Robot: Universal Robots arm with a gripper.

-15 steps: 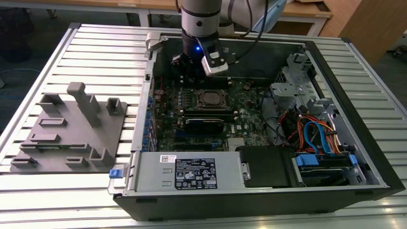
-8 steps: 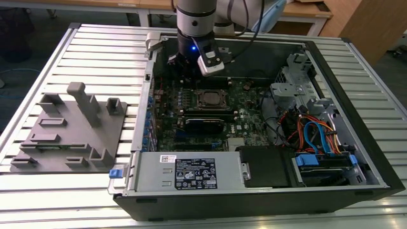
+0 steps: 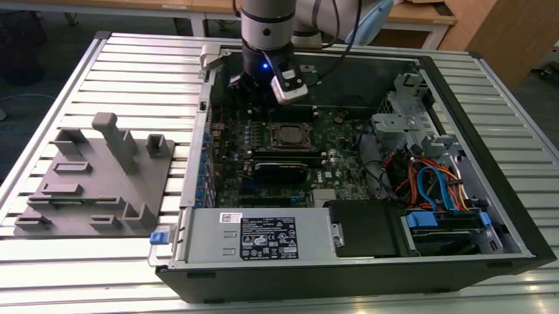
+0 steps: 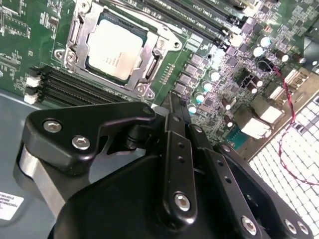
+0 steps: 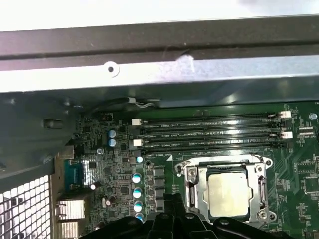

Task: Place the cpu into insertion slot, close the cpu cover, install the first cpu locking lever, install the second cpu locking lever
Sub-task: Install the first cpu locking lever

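The cpu (image 4: 115,47) (image 5: 228,195), a silver-tan square, sits in the insertion slot (image 3: 271,135) on the green board. The silver cpu cover (image 4: 152,63) (image 5: 199,192) lies flat around it, and the chip shows through its window. Thin metal levers run along the frame's sides; whether they are latched I cannot tell. My gripper (image 4: 172,103) (image 5: 174,208) (image 3: 253,93) hovers over the board just beside the socket, toward the case's far wall in the exterior view. Its black fingers meet at the tips and hold nothing.
Long black memory slots (image 5: 209,133) run beside the socket. The case's metal wall (image 5: 149,64) and a perforated rear panel (image 4: 294,164) are close by. A grey fixture (image 3: 96,176) lies at the exterior view's left. A power supply (image 3: 262,235) and cables (image 3: 428,183) fill the near side.
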